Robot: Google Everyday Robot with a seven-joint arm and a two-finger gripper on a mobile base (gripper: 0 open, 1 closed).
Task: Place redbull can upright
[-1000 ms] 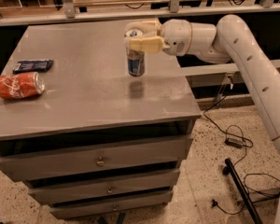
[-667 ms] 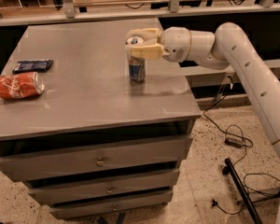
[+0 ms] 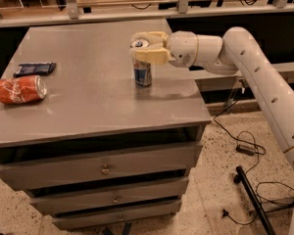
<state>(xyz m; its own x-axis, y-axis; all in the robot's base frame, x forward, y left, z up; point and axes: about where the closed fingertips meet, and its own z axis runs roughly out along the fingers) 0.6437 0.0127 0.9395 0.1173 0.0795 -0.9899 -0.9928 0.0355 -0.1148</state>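
The redbull can [image 3: 142,74], slim, silver and blue, stands upright on the grey table top [image 3: 93,102] near its right side. My gripper [image 3: 143,47] reaches in from the right and its cream fingers [image 3: 152,58] sit around the can's upper part, opening to release it. The can's silver top shows between the fingers. The can's base rests on the table.
A red cola can [image 3: 18,90] lies on its side at the table's left edge. A dark flat packet [image 3: 34,69] lies just behind it. The table's right edge is close to the redbull can. Cables [image 3: 245,148] and a black pole lie on the floor at the right.
My gripper has lowered the redbull can a little, from just above the surface down onto the table. The arm has shifted slightly down with it.
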